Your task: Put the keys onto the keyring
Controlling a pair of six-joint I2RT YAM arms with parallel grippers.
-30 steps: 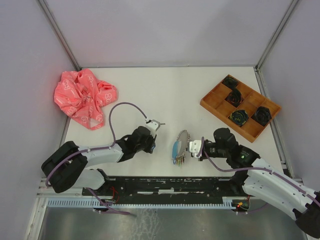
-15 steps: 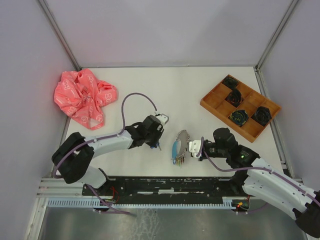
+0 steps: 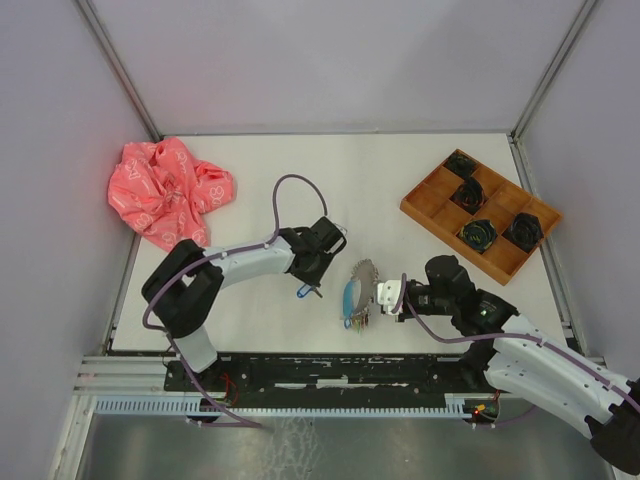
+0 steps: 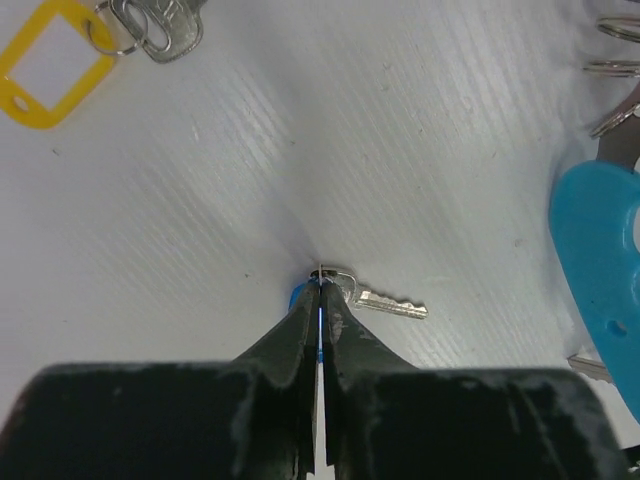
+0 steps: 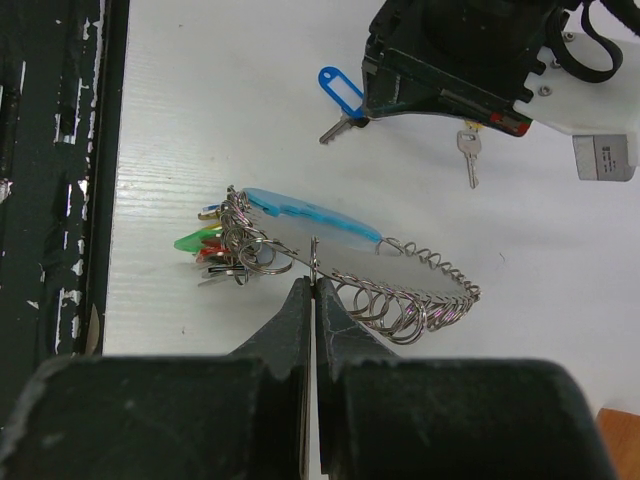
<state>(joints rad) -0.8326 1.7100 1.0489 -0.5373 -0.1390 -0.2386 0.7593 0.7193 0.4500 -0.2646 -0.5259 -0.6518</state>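
One blue-tagged key lies on the table at the left gripper's fingertips, the keyring is clamped by the right gripper; open table is seen beyond.

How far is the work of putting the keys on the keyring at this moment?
Partly done. A bunch of tagged keys already hangs on the keyring, which the right gripper holds with shut fingers. Not in hand: the left gripper is shut just above the blue-tagged key, apart from the ring. Left: threading that key on, then the yellow-tagged key lying loose nearby.
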